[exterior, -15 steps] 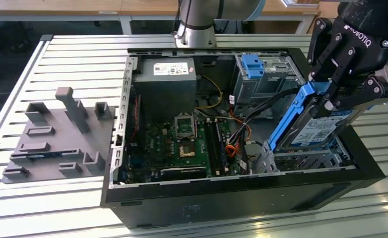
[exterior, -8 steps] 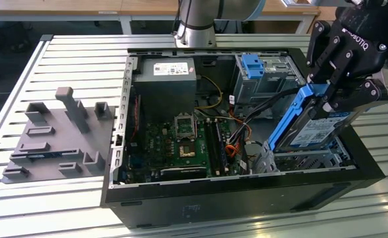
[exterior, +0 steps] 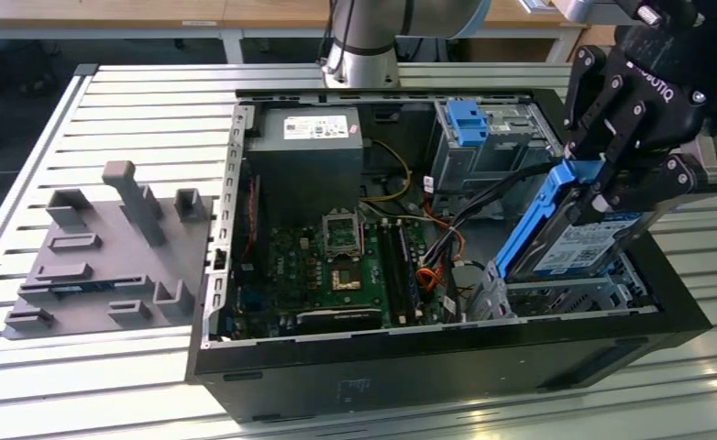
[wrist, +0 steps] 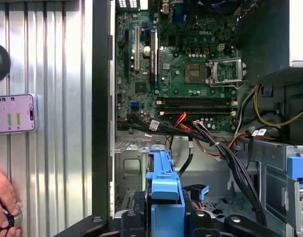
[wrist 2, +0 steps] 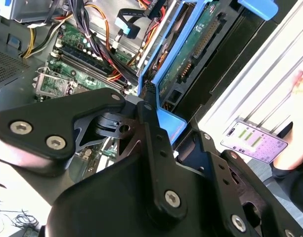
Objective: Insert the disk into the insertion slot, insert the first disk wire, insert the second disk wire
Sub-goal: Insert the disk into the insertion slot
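Note:
The disk (exterior: 575, 246), grey metal with a white label in a blue carrier frame, hangs tilted with its lower end just above the insertion slot (exterior: 563, 295), the low perforated silver cage in the open computer case's near right corner. My gripper (exterior: 600, 186) is shut on the carrier's upper end. In the second wrist view the black fingers (wrist 2: 150, 116) clamp the blue frame, and the disk's green circuit-board side (wrist 2: 191, 54) shows. The first wrist view has the blue carrier (wrist: 163, 190) over the cage floor (wrist: 127, 170). Loose black, orange and red wires (exterior: 454, 229) lie beside the slot.
A taller metal bay with a blue latch (exterior: 468, 124) stands behind the slot. The motherboard (exterior: 340, 261) fills the case's middle, with the power supply (exterior: 303, 151) at the back. A grey fixture plate (exterior: 102, 257) lies at the exterior view's left. A phone (wrist: 13, 113) and a person's hand (wrist: 0, 197) rest on the table.

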